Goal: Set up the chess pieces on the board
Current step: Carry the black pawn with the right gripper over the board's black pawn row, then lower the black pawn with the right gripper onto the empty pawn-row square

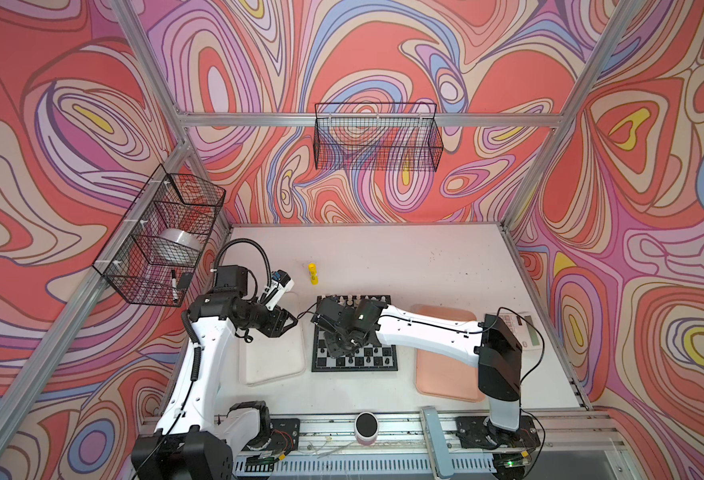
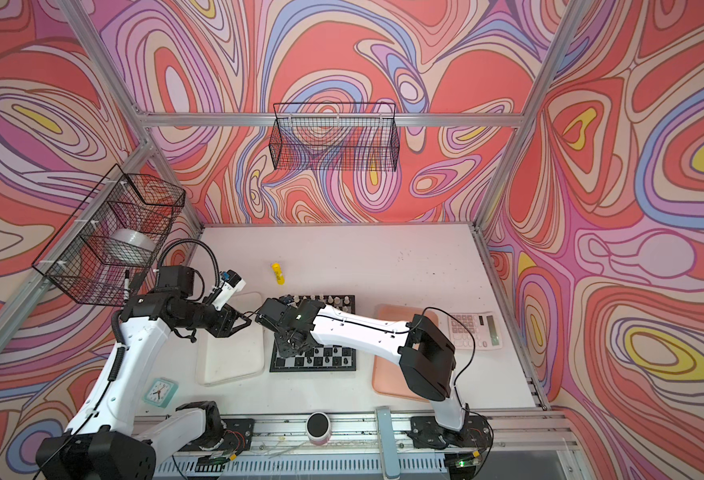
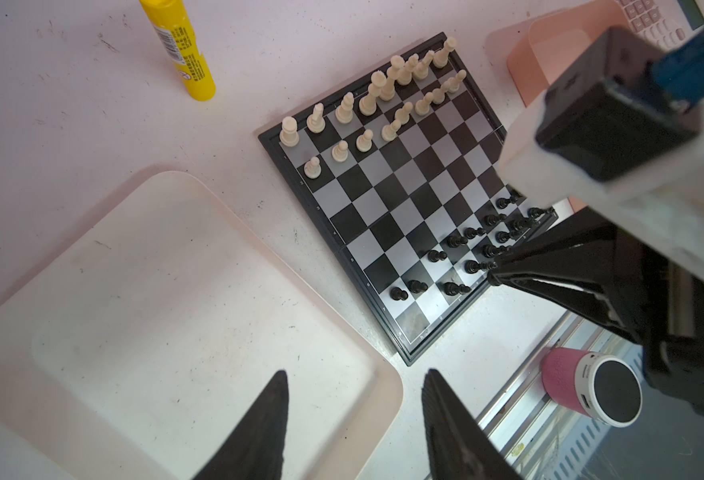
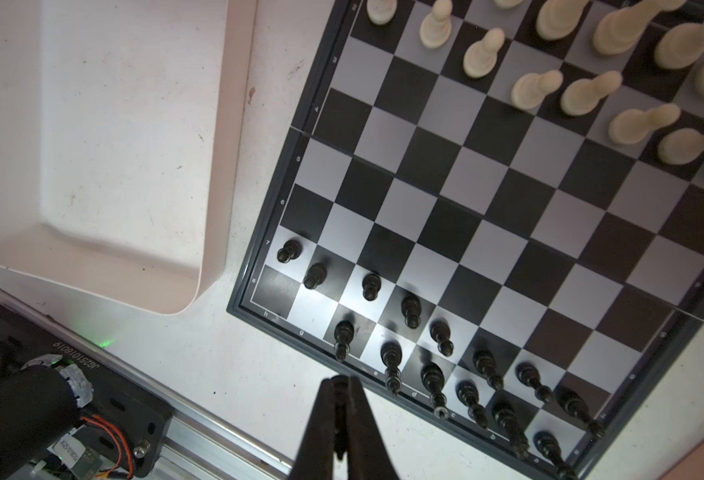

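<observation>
Base: Board status?

Me: The board (image 3: 383,208) lies flat on the bench (image 1: 383,257). Cream pieces (image 3: 379,89) stand upright in two rows along the board's far edge. Black pieces (image 4: 411,309) stand in two rows along its near edge, the side toward the arm bases.

Base: Left hand?

Me: My left hand (image 3: 356,374) hangs just off the board's left edge, above a corner of the whitish tray (image 3: 154,270). Fingers spread about halfway, gripping nothing.

Base: Right?

Me: My right hand (image 4: 342,380) reaches over the board from the pink tray (image 1: 445,374) side. Fingers are pressed together, and I see a black piece pinched between them. The tips sit at the board's near edge, close by the black back row. Whether they touch another piece, I cannot tell.

Base: Anything else close?

Me: A yellow glue stick (image 3: 184,50) lies on the bench beyond the board's far-left corner, apart from the board.
</observation>
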`<action>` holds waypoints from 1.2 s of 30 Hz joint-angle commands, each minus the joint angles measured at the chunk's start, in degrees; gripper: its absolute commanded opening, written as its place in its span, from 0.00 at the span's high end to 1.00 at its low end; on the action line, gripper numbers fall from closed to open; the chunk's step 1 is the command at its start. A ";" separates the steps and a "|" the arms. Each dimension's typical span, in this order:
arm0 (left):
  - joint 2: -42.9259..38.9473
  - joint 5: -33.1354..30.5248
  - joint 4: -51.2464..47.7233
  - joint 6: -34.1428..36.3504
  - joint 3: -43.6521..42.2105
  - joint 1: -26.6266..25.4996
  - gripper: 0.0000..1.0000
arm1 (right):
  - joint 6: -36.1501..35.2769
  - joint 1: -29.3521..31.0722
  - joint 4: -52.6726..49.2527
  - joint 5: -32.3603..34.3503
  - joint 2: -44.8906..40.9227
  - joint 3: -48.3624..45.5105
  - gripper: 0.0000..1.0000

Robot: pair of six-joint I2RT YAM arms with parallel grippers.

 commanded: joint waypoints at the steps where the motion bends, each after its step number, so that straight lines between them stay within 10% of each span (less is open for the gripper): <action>1: -0.78 1.46 0.23 -0.52 -0.30 0.60 0.47 | -0.59 0.86 0.21 -0.40 1.56 1.52 0.94; 36: -1.29 1.33 0.05 -1.35 0.41 0.57 0.47 | -1.36 2.56 3.18 -2.77 8.76 3.26 0.93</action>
